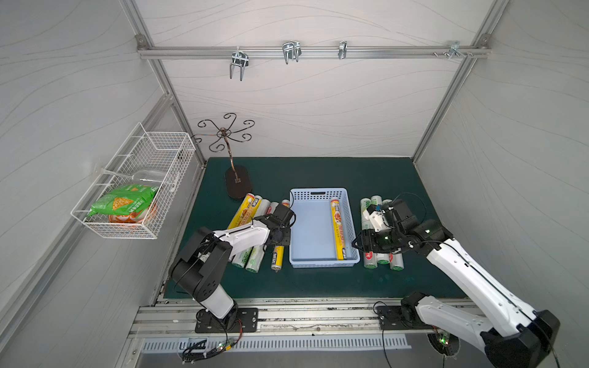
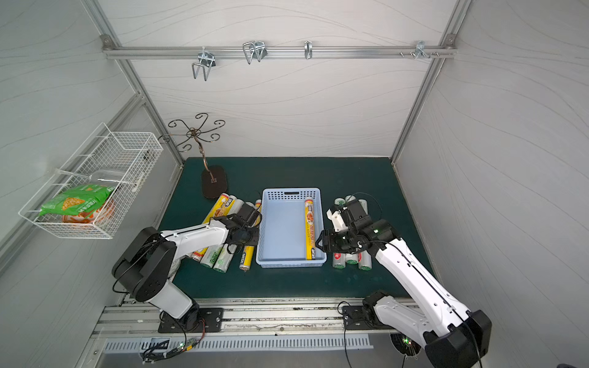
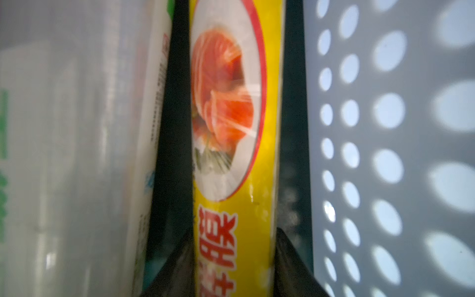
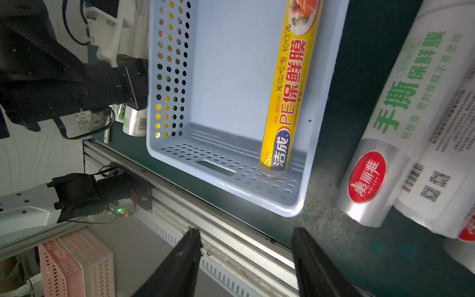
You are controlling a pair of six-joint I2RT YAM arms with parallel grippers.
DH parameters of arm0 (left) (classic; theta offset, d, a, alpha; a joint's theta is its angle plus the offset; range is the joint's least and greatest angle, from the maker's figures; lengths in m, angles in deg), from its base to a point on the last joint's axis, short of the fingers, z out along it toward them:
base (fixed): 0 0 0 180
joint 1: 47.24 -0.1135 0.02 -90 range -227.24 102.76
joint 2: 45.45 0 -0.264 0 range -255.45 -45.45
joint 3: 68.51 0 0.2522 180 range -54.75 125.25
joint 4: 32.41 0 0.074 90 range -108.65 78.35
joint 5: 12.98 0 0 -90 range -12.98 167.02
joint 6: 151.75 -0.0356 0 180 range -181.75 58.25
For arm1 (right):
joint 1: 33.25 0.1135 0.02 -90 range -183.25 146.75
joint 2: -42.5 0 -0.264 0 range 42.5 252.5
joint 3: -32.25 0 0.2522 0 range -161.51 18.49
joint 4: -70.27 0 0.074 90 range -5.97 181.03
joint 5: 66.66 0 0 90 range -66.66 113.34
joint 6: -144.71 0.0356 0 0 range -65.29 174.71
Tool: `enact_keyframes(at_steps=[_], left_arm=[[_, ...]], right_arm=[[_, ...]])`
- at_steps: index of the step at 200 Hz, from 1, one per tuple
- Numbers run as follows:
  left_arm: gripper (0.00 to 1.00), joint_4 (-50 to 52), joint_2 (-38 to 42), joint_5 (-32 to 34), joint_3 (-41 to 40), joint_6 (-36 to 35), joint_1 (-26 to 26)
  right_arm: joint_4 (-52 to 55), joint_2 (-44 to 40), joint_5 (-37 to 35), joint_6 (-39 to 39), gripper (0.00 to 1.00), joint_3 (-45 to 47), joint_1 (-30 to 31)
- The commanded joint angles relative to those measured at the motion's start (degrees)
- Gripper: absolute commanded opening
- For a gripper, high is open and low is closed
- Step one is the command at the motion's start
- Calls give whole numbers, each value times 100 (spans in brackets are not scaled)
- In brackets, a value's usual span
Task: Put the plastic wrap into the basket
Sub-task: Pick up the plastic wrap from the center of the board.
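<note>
nearest the lens in both top views, the left arm (image 1: 204, 255) reaches up from the lower left of the frame. the left gripper (image 3: 234, 230) is clamped narrow across a yellow roll (image 1: 277, 256), near its middle. that roll runs up and down the frame, parallel to the basket (image 1: 322, 263), just left of its left wall and apart from it. white rolls (image 1: 255, 259) crowd its other side. my read: lift, carry right over the wall, keep the axis. inside, a second yellow roll (image 1: 338, 232) hugs the right wall, so the left floor is free. further right, the right gripper (image 4: 245, 230) hangs empty, jaws apart, by the basket's lower right rim. other white rolls (image 1: 371, 259) lie beyond.
</note>
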Motion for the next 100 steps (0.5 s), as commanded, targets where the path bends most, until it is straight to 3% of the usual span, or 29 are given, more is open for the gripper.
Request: enact_keyframes(at_steps=[1,38,100], left_arm=[[39,-218,-34,-61,80,59,29],[32,-234,346,-114,-67,50,29],[30,390,1170,-78,134,123,31]], right_arm=[[-45,-61,69,54,61,38,-26],[-71,-43,94,89,61,42,-25],[-85,-34,160,150,61,25,-19]])
